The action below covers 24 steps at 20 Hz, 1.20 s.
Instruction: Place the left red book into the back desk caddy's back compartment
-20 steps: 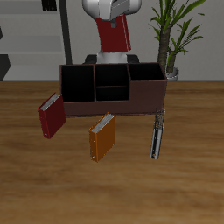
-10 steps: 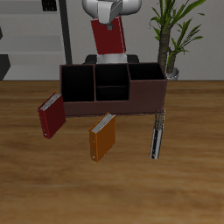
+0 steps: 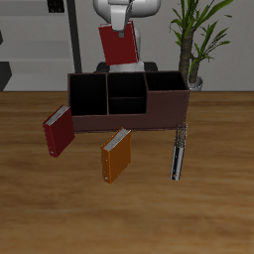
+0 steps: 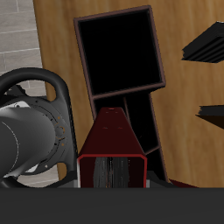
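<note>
Gripper (image 3: 120, 20) clamped on left red book (image 3: 119, 44), top centre of frame, above back desk caddy (image 3: 127, 97); lift done, lowering into back compartment (image 3: 126, 84) left

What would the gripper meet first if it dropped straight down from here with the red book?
Probably the back desk caddy: the left red book in the gripper hangs above its rear cells, though exact alignment with the back compartment is unclear.

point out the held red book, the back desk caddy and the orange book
left red book (image 3: 119, 45), exterior view: middle of its red cover, held above the caddy.
back desk caddy (image 3: 129, 121), exterior view: its front wall.
orange book (image 3: 118, 156), exterior view: middle of its cover, nearer the table's front edge.
</note>
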Tool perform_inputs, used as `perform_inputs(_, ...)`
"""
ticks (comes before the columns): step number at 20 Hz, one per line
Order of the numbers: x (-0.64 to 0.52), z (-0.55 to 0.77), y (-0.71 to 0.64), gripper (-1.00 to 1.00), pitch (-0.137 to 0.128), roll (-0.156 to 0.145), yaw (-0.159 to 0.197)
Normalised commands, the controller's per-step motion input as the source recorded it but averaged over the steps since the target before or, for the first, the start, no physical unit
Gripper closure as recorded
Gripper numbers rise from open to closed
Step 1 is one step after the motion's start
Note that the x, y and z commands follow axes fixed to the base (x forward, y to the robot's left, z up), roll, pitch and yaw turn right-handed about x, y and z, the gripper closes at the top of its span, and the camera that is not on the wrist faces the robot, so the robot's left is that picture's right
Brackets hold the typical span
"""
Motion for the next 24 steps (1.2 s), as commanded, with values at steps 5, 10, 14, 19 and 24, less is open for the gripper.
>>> perform_inputs(5, 0.08, -0.02, -0.01, 1.00, 0.001, 0.005, 0.070)
perform_inputs(10, 0.10, -0.05, 0.00, 1.00, 0.009, 0.008, 0.090)
perform_inputs(14, 0.08, -0.18, -0.07, 1.00, 0.008, -0.001, 0.093)
perform_inputs(19, 0.03, -0.14, 0.03, 1.00, 0.017, 0.011, 0.062)
perform_inputs(24, 0.04, -0.08, 0.00, 1.00, -0.002, 0.004, 0.047)
